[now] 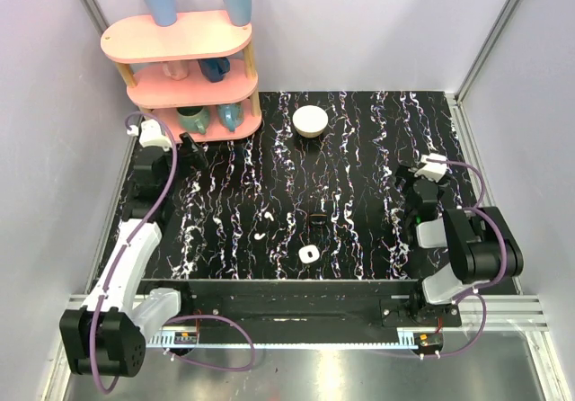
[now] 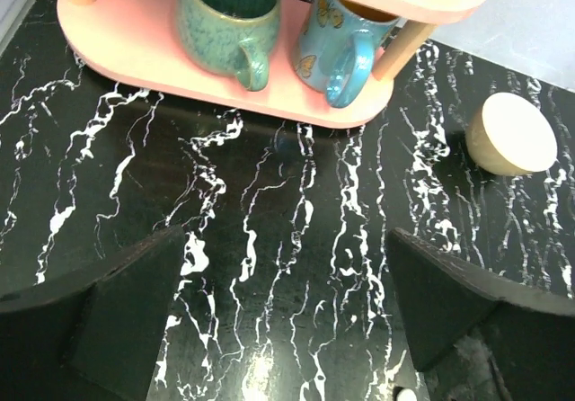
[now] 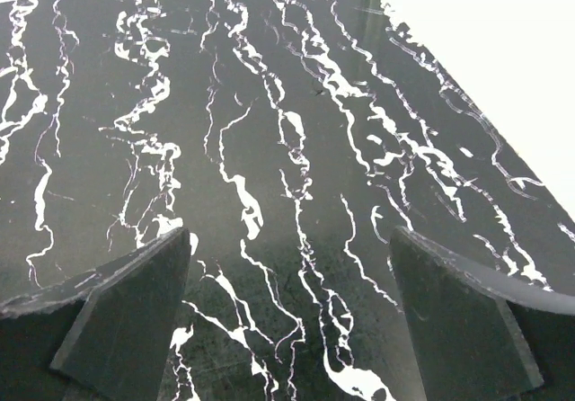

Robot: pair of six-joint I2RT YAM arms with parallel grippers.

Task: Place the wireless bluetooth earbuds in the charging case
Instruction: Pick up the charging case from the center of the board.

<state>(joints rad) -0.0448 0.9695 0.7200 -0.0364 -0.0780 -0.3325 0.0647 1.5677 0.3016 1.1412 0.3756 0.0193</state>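
Note:
In the top view two tiny white earbuds lie on the black marbled table, one (image 1: 269, 216) just behind the other (image 1: 259, 236), left of centre. The white charging case (image 1: 308, 254) with its dark middle spot sits near the front edge, right of them. My left gripper (image 1: 193, 149) is open and empty at the far left by the pink shelf, far from the earbuds. In its wrist view (image 2: 287, 239) only bare table lies between the fingers. My right gripper (image 1: 406, 182) is open and empty at the right, and its wrist view (image 3: 292, 235) shows only table.
A small black block (image 1: 316, 218) sits behind the case. A round white bowl (image 1: 310, 120) stands at the back centre and also shows in the left wrist view (image 2: 512, 133). A pink shelf (image 1: 193, 91) holding mugs (image 2: 225, 19) fills the back left corner.

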